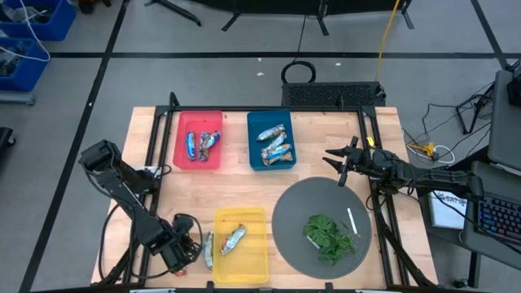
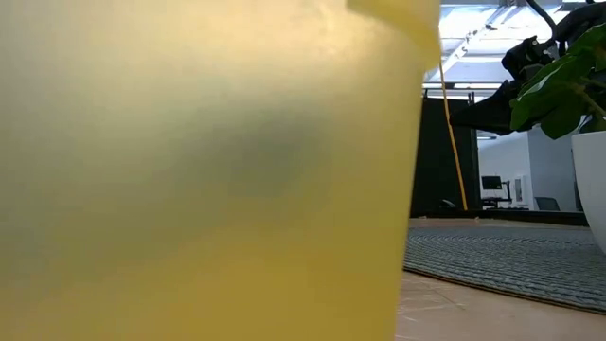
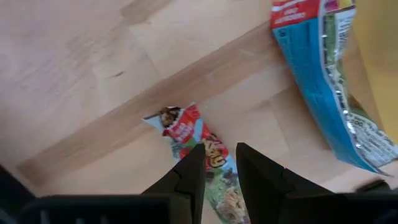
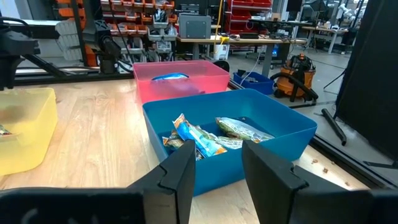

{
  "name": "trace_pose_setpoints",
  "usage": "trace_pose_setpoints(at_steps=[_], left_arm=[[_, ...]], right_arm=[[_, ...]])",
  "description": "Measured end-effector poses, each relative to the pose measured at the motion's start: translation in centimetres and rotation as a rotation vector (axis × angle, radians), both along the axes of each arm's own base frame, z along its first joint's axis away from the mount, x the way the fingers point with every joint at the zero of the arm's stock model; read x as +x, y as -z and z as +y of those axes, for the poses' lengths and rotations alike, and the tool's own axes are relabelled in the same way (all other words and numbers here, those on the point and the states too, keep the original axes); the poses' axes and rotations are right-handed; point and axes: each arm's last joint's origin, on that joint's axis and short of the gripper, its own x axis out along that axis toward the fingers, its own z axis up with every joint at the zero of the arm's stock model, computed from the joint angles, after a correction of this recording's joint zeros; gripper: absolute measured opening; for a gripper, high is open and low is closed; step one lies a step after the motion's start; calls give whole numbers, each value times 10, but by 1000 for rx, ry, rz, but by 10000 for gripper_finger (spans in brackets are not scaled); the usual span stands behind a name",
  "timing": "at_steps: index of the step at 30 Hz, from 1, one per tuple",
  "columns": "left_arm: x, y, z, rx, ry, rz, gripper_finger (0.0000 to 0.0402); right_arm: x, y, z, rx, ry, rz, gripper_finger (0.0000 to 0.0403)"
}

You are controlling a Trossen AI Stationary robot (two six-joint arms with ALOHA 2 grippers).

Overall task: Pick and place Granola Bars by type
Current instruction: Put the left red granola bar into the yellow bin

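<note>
Mostly sorted, I'd say: bars sit in the red bin (image 1: 199, 140), blue bin (image 1: 270, 140) and yellow bin (image 1: 241, 243). My left gripper (image 3: 219, 163), slightly open, hovers over loose bars (image 3: 202, 146) beside yellow. Right gripper (image 1: 340, 163) waits open near blue.

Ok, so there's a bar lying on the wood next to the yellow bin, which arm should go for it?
The left. Its gripper hangs right beside that loose bar, next to the yellow bin, and the left wrist view shows a wrapper just ahead of its fingers. The right gripper sits far across the table, near the blue bin.
</note>
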Motion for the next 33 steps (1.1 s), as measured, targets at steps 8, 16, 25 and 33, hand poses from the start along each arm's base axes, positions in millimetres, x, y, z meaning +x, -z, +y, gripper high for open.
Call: trace_pose_setpoints(at_steps=[8, 16, 25, 33], left_arm=[[-4, 2, -1, 29, -9, 20, 93], [1, 9, -5, 118, 137, -109, 93], [9, 14, 3, 19, -8, 75, 94], [12, 25, -1, 15, -9, 112, 171]], right_arm=[[0, 0, 0, 0, 0, 0, 122], [0, 0, 0, 0, 0, 0, 123], [0, 0, 0, 0, 0, 0, 125], [0, 0, 0, 0, 0, 0, 123]])
